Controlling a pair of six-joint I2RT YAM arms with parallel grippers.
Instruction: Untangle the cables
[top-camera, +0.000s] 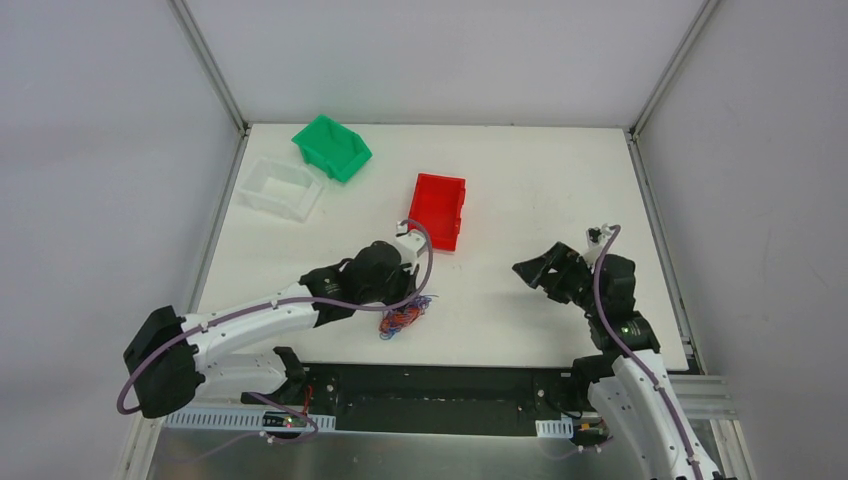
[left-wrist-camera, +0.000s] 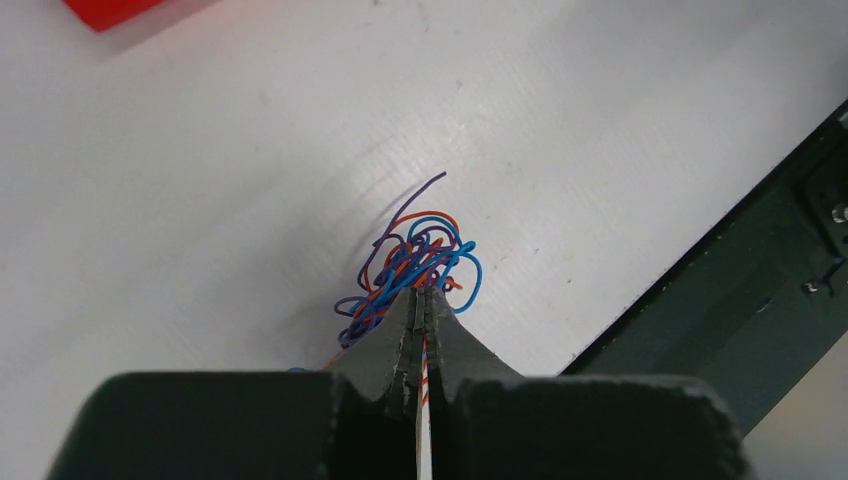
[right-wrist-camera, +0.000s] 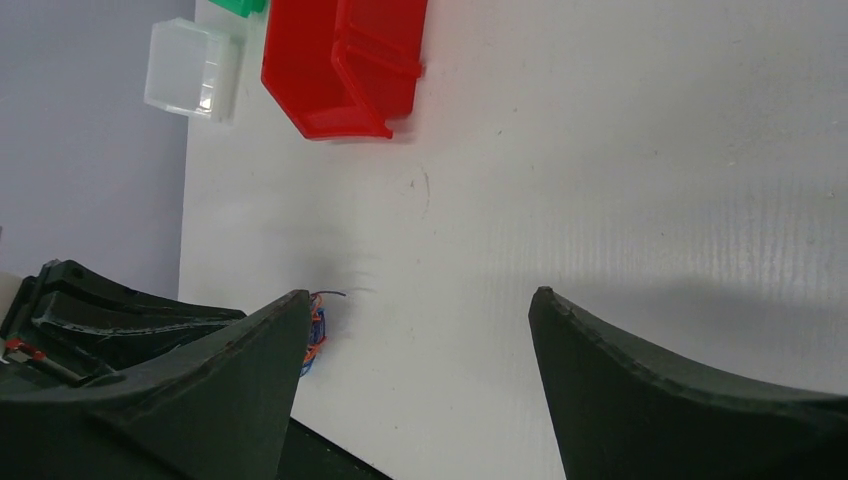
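No readable text, no labels, no brands, no numbers, no signs

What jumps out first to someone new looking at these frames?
The small red, blue and purple tangle of cables near the front edge of the table, with the left gripper shut on it. Then three bins farther back: red bin, green bin, clear bin. The right gripper hangs open off to the right, holding nothing.

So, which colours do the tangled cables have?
The cables are blue, orange-red and purple; left wrist view.
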